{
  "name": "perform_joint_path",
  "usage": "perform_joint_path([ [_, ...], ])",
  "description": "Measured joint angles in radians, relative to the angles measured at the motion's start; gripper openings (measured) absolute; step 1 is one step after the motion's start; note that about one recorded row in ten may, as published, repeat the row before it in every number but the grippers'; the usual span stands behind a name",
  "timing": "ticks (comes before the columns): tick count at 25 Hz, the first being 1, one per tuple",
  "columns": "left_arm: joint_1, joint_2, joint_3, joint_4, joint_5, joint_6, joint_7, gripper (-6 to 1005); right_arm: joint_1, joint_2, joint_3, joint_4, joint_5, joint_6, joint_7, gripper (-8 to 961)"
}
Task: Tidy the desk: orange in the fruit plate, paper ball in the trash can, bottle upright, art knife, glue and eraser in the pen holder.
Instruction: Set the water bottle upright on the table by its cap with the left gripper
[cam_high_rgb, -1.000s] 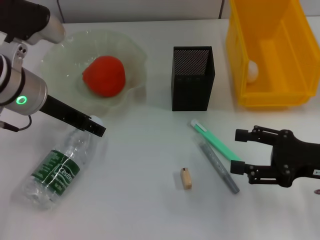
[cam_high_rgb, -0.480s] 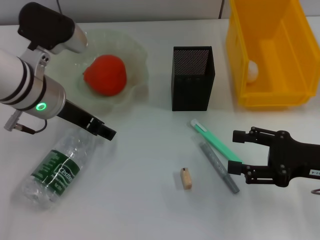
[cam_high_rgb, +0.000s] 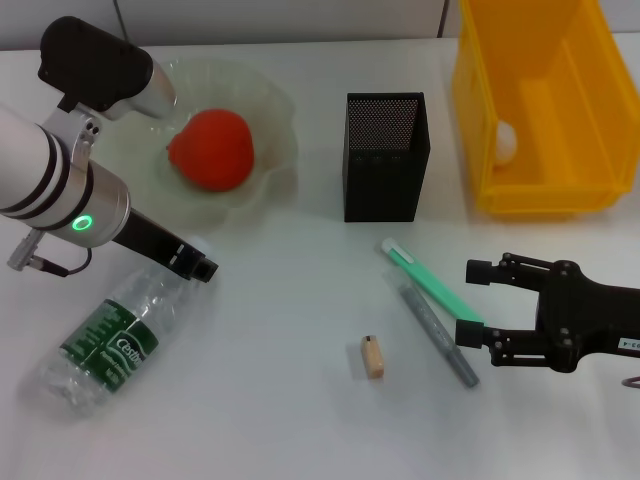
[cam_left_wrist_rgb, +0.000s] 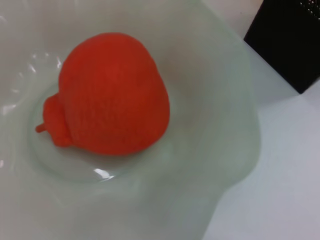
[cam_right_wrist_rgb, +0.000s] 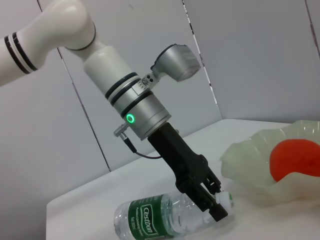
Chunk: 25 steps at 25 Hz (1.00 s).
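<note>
Righting the bottle (cam_high_rgb: 105, 340): lying on its side on the surface (cam_high_rgb: 270, 400), cap end toward the fruit plate (cam_high_rgb: 275, 150), left claw (cam_high_rgb: 197, 266) closing in at the neck, fingers apparently around the cap, though grip not confirmable. Resting already in the plate, the orange (cam_high_rgb: 209, 150); sitting in the trash can (cam_high_rgb: 600, 190), the paper ball (cam_high_rgb: 506, 142). Hovering with fingers apart beside the green art knife (cam_high_rgb: 430, 283), the right claw (cam_high_rgb: 478, 302). Calling next, probably, for a firm neck grip and a tilt upright.
</note>
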Motion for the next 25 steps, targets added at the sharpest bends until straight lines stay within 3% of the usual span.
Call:
perform_joint_path([
  [1,0.005,0.000,0.003,0.007,-0.003,0.003,0.002,624,0.000,0.000,0.000,0.000,0.000,0.000,0.000,809],
  [3,0.037,0.003,0.004,0.055,-0.029,0.019,0.019,435,0.000,0.000,0.000,0.000,0.000,0.000,0.000,808],
  [7,0.081,0.007,-0.016,0.121,-0.089,0.055,0.061,435,0.000,0.000,0.001,0.000,0.000,0.000,0.000,806],
  [8,0.109,0.009,-0.077,0.154,-0.194,0.108,0.130,435,0.000,0.000,0.002,0.000,0.000,0.000,0.000,805],
  [10,0.116,0.009,-0.109,0.159,-0.247,0.133,0.168,435,0.000,0.000,0.002,0.000,0.000,0.000,0.000,804],
  [12,0.125,0.009,-0.197,0.142,-0.362,0.191,0.262,435,0.000,0.000,0.001,0.000,0.000,0.000,0.000,803],
  [15,0.117,0.013,-0.384,0.021,-0.511,0.285,0.454,434,0.008,0.006,0.000,0.000,0.000,0.000,0.001,801],
  [17,0.110,0.014,-0.424,-0.017,-0.529,0.301,0.493,434,0.011,0.008,0.000,0.000,0.000,0.000,0.002,800],
  [21,0.067,0.023,-0.642,-0.245,-0.602,0.407,0.718,434,0.017,0.014,0.000,0.000,0.000,-0.001,0.017,798],
  [23,0.047,0.042,-0.767,-0.413,-0.651,0.473,0.883,434,0.023,0.015,0.001,0.000,0.001,-0.001,0.032,797],
  [25,0.046,0.049,-0.795,-0.462,-0.669,0.488,0.935,434,0.024,0.015,0.001,0.001,0.003,-0.001,0.036,795],
])
